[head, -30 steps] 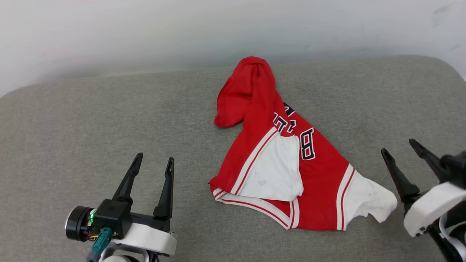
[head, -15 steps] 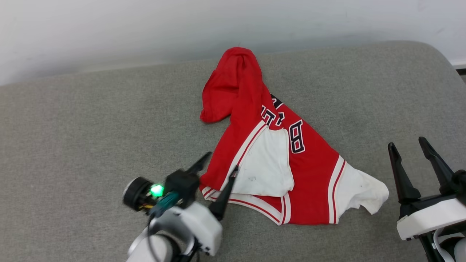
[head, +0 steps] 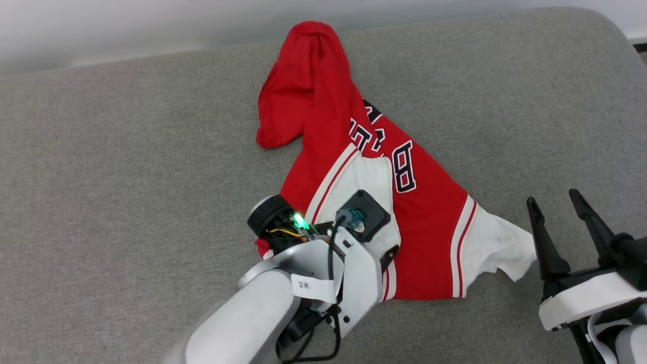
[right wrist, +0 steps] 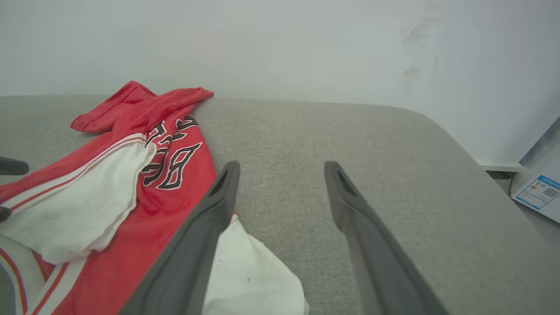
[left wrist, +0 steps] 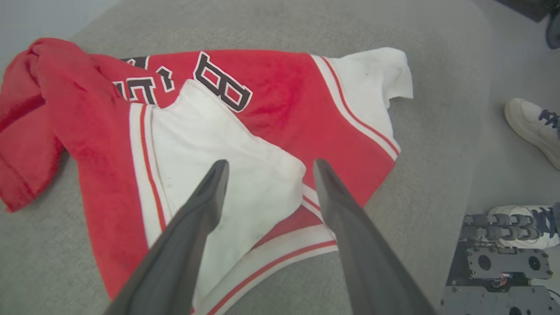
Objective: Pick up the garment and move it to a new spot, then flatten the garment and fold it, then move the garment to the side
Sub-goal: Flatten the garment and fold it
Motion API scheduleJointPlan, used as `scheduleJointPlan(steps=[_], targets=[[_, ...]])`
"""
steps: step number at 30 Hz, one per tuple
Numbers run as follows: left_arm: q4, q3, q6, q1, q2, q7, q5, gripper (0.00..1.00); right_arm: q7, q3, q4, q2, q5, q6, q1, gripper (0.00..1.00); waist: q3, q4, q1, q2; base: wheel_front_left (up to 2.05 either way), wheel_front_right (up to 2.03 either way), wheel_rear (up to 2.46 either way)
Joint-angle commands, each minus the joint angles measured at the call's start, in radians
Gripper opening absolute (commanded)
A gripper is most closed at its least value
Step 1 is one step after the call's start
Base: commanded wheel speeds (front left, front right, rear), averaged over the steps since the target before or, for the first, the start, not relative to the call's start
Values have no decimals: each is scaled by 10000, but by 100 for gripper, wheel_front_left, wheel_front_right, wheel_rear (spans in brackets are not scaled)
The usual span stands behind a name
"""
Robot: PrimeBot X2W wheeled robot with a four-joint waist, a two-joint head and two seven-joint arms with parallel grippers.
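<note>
The garment lay crumpled on the grey cushion, not yet lifted. Its long axis ran slantwise. The bunched red end sat at the far edge by the wall, and the body widened toward you and to your right, ending in the loose white sleeve.

Your left fingers were over the near left part of the shirt. They were spread apart with nothing gripped, and in the left wrist view the folded white sleeve lay between and just beyond their tips. The corner of that flap and the striped hem sat in the gap. I could not tell whether the tips were touching the cloth or hanging just above it.

Your right fingers were also spread and empty. They hung well above bare cushion just beside the tip of the loose sleeve, off the shirt's right end. In the right wrist view that sleeve showed beside the inner finger, between the two.

So the left arm was the nearer one, already lined up on the cloth, while the right would have had to shift inward to reach the sleeve. My judgement is that the pickup depended on the left fingers closing on that folded flap. Because the flap was a loose layer, a shallow pinch risked lifting only the sleeve and leaving the body dragging behind.
</note>
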Motion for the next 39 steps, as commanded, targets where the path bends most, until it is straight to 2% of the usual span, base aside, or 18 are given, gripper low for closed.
scheduleJointPlan(steps=[1, 4, 16, 17, 18, 19, 28, 33, 39], targets=[[185, -190, -4, -167, 12, 89, -92, 100, -82, 20, 66, 79, -60, -7, -127, 100, 191, -135, 0, 0, 0, 0, 0], [891, -722, -6, -589, -203, 184, -186, 100, -165, 47, 297, 135, -122, -7, -263, 100, 443, -298, 0, 0, 0, 0, 0], [2452, -1235, -7, -988, -343, -242, -71, 100, -324, 190, 774, 219, -166, -7, -426, 100, 578, -449, 0, 0, 0, 0, 0], [2525, -1208, 8, -973, -381, -321, -105, 78, -334, 197, 806, 224, -170, -7, -428, 100, 570, -441, 0, 0, 0, 0, 0], [2588, -1191, 30, -968, -410, -383, -115, 45, -342, 208, 834, 232, -162, -7, -434, 100, 561, -430, 0, 0, 0, 0, 0], [2664, -1203, 31, -972, -427, -433, -134, 0, -348, 218, 860, 239, -170, -7, -441, 100, 549, -419, 0, 0, 0, 0, 0], [2798, -1032, 214, -913, -572, -1160, -243, 0, -256, 223, 1081, 155, -287, -7, -327, 100, 234, -140, 0, 0, 0, 0, 0], [2364, -482, 640, -606, -588, -1941, -558, 0, -166, 121, 1089, 101, -315, -7, -176, 100, -132, 197, 0, 0, 0, 0, 0], [1456, 724, 1514, 30, 83, -2779, -936, 0, -59, 26, 1104, 46, -276, -9, 155, 100, -658, 801, 0, 0, 0, 0, 0]])
